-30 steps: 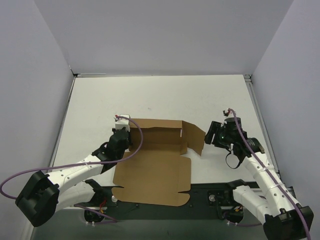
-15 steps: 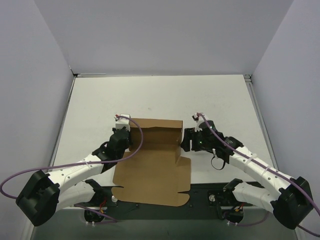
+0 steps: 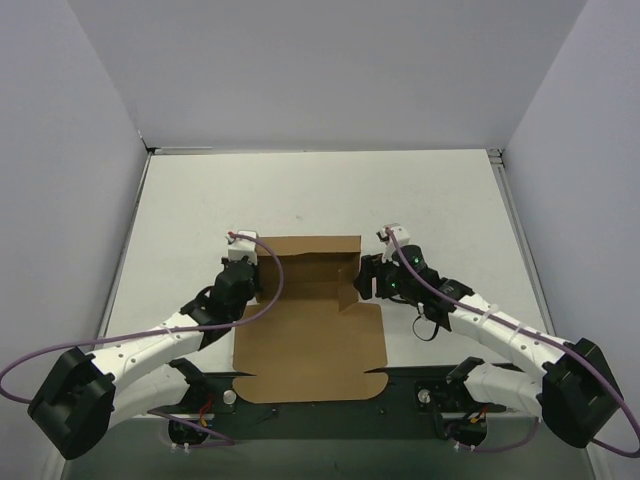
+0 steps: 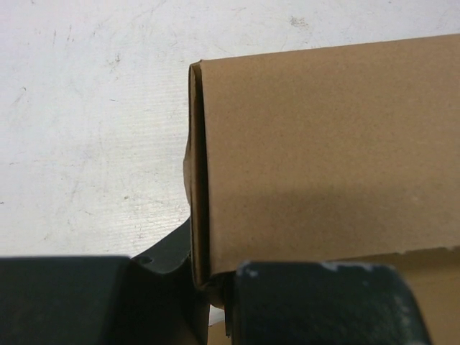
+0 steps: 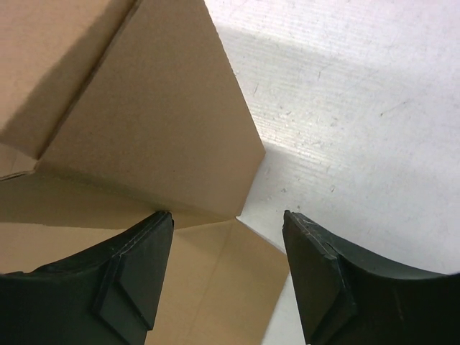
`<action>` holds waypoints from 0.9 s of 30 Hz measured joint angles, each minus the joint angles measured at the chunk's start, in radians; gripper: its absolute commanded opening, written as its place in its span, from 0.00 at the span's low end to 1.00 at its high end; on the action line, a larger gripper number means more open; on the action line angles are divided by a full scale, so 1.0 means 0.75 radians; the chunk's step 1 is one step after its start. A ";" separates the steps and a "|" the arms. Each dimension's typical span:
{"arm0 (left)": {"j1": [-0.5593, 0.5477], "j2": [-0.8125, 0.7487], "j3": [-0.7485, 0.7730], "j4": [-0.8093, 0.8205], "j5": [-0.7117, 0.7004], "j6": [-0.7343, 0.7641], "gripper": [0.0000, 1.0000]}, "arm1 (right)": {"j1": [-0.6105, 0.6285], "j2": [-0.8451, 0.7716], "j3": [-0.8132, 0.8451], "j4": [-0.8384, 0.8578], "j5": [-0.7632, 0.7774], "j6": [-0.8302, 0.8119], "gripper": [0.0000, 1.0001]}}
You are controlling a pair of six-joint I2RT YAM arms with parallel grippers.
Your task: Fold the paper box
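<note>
1. The left end effector (image 4: 215, 289) is pinched narrow on the paper box (image 3: 310, 335). Its two matte black fingers close on the left end of a raised wall, whose folded-over edge runs down into the slit between them.
2. The right end effector (image 5: 226, 219) stands wide and grips nothing. Its black, wedge-shaped fingers (image 5: 136, 277) sit either side of the lower corner of a raised side flap (image 5: 151, 122) (whether either one touches the cardboard cannot be told).
3. The box is plain brown cardboard, matte, finely fibrous and unmarked. It lies at the near middle of the bench (image 3: 330, 190), between the two arms. A long upright wall (image 3: 305, 248) stands at its far side, and a broad flat panel (image 3: 308, 352) spreads toward the arm bases. The panel's near edge, with small tabs at the corners, lies over the dark base plate (image 3: 420, 385).
4. The bench surface is white and faintly scuffed and scratched.
5. A purple cable (image 3: 60, 350) loops off the white left arm.
</note>
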 measured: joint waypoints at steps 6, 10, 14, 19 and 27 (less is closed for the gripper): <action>0.009 -0.005 -0.005 0.007 0.015 0.019 0.00 | -0.056 0.024 -0.036 0.143 -0.060 -0.091 0.63; 0.011 -0.006 -0.009 0.013 0.020 0.027 0.00 | -0.102 0.033 -0.070 0.232 -0.130 -0.128 0.63; 0.013 -0.006 -0.010 0.015 0.021 0.030 0.00 | -0.134 0.056 -0.092 0.310 -0.200 -0.164 0.63; 0.019 -0.006 -0.010 0.016 0.020 0.036 0.00 | -0.162 0.098 -0.100 0.386 -0.284 -0.210 0.63; 0.024 -0.006 -0.011 0.017 0.021 0.040 0.00 | -0.182 0.129 -0.105 0.458 -0.354 -0.250 0.67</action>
